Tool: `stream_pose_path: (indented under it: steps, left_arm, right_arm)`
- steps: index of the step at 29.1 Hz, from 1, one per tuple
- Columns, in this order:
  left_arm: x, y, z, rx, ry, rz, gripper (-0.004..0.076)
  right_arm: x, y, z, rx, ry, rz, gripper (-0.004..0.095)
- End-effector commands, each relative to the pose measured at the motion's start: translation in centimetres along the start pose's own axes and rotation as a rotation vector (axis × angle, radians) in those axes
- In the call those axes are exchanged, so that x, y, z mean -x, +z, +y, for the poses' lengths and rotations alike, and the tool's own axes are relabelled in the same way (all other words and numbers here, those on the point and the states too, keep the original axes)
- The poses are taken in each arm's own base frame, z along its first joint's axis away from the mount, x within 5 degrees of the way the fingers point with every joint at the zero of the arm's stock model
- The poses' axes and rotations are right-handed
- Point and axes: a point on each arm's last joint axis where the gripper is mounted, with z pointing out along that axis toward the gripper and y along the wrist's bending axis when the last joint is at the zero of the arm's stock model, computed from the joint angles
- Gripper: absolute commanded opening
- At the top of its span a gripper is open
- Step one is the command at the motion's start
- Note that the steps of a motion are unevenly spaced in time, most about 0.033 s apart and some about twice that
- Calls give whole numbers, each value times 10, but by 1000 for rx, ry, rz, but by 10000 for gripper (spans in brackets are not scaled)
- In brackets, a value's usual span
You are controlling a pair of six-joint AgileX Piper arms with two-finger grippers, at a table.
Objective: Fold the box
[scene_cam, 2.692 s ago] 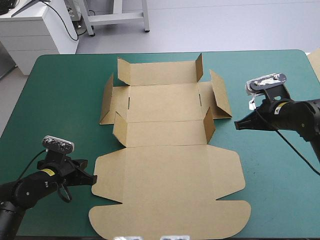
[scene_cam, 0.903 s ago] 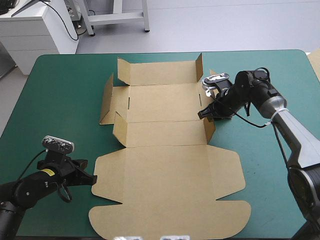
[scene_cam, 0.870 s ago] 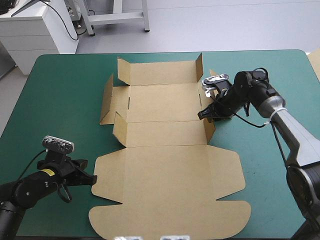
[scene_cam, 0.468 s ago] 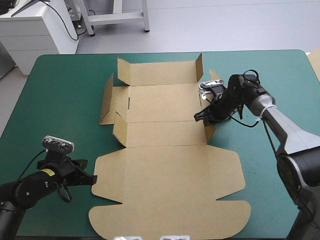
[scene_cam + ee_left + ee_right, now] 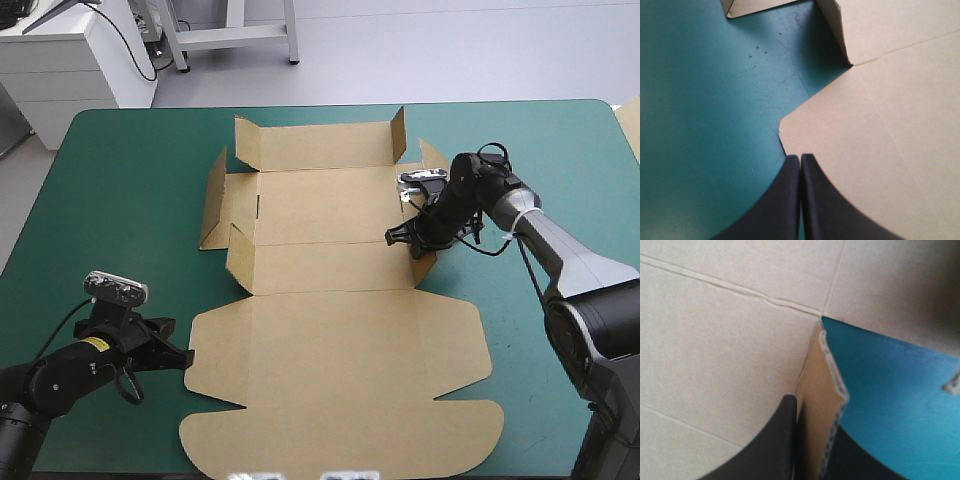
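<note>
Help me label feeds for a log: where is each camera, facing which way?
High view: above and behind the robot, looking down on the teal-green table cover and brown cut-board box; both arms show.
Left wrist view: over the left end effector, facing the box's lid corner; shut black fingers show.
Right wrist view: over the right end effector, whose fingers pinch a raised flap.
All share the box.

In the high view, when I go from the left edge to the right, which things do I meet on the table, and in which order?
left gripper → box (its middle) → right gripper, shut on a raised flap at the box's right side
</note>
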Motion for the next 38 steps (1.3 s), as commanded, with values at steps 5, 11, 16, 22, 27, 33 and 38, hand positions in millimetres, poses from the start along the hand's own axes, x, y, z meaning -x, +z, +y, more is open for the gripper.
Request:
stream_pose_path:
  steps: [5,11,16,22,27,33,38]
  left_arm:
    - [13,-6,1,11,-20,-85,-8]
    - [13,-6,1,11,-20,-85,-8]
    - [12,-6,0,6,-20,-75,-8]
    - [12,-6,0,4,-27,-75,-8]
    - [12,-6,0,1,-33,-74,-8]
    - [11,-6,-1,-1,-33,-69,-8]
    - [11,-6,-1,-6,-33,-59,-8]
  right_arm:
    - [6,-29,7,-2,-76,-93,-10]
    - [16,-41,5,-66,-273,-151,-11]
    - [29,-62,14,-72,-571,-232,-21]
    - [36,-77,34,-78,-892,-287,-21]
    - [41,-77,59,-105,-1048,-351,-21]
    - [40,-72,102,-116,-1214,-432,-21]
    - [44,-74,121,-138,-1231,-533,-21]
